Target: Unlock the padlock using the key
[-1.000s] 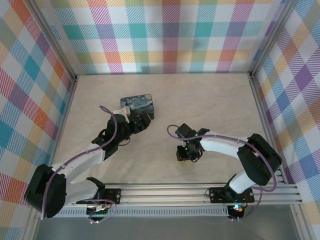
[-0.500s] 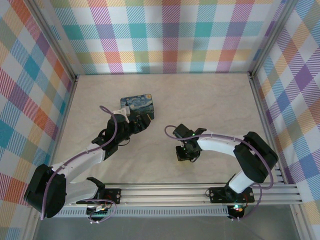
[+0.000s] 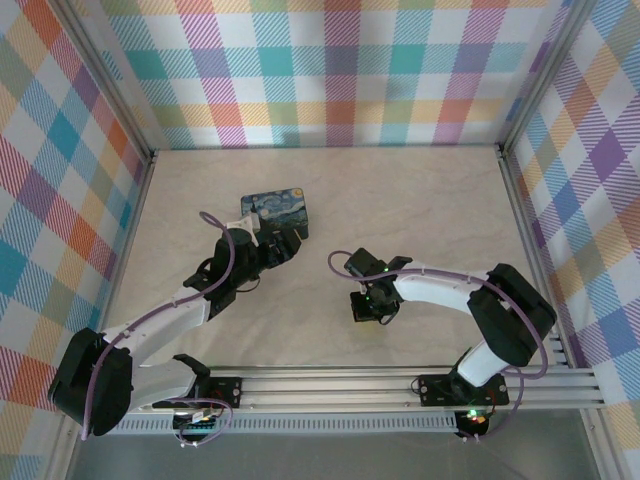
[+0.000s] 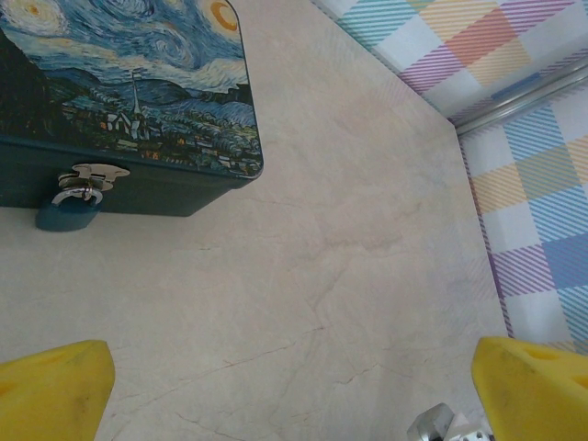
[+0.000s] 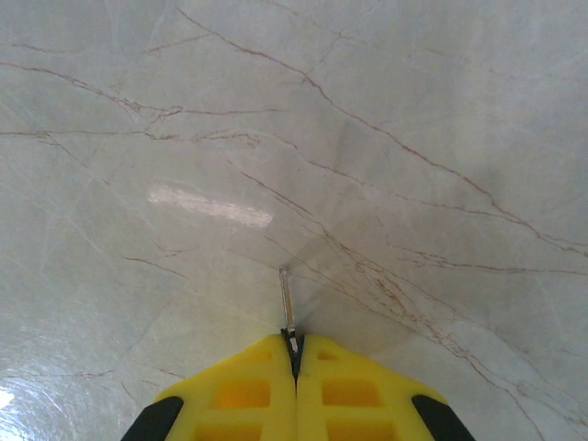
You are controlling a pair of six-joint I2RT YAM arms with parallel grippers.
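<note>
my left pincer stands wide open, its two yellow fingertips at the near corners of my left wrist view with bare table between them. from above, this pincer sits at the near edge of the rectangular dark-blue box painted with a swirling starry night, left of the table's middle. in my left wrist view the box fills the far left corner. a silvery metal hasp sits on its near side wall, and the tiny dark bluish padlock hangs from it by a silvery shackle, its body low against the pale beige marble-patterned table. the padlock is well apart from both of my left fingertips.

further right, my right pincer points down at the table, near the middle and well apart from the box. in my right wrist view its yellow fingers are pressed together, and this pincer is clamped on the very small pale silvery metal key. the thin blade sticks out from the seam between the fingers, pointing away from me over the veined surface. i cannot tell whether its tip touches the table.
</note>
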